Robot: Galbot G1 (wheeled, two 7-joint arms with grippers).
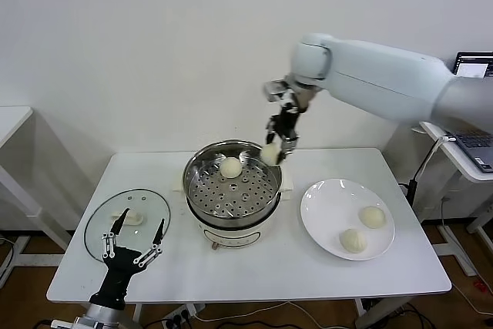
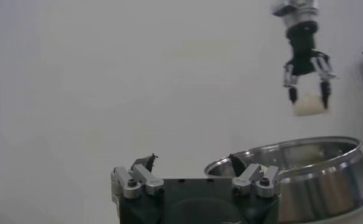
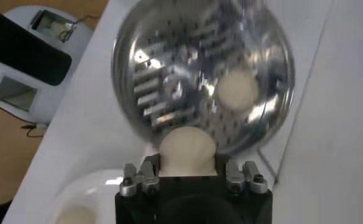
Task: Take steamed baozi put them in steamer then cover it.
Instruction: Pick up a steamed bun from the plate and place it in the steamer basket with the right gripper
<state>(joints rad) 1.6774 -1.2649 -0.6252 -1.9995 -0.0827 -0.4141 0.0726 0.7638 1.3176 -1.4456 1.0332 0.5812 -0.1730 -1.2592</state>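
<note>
Right pincer (image 1: 273, 148) grips a bun (image 1: 270, 154) above the steamer's (image 1: 231, 190) right rim; soft, light dough, best pinched gently at its sides. Left pincer (image 1: 132, 240) hangs open over the counter's (image 1: 254, 267) front-left corner

steamer (image 3: 193, 73) blurred in right wrist view, plate (image 3: 84, 195) cut off at edge, laptop (image 1: 474, 67) cropped

The head view looks forward and down on the table (image 1: 254, 267), steamer (image 1: 231, 190) at centre. The left wrist view sits low at seven o'clock, sighting sideways toward that steamer (image 2: 303, 176). The right wrist view looks straight down, close above it (image 3: 199, 73).
</note>
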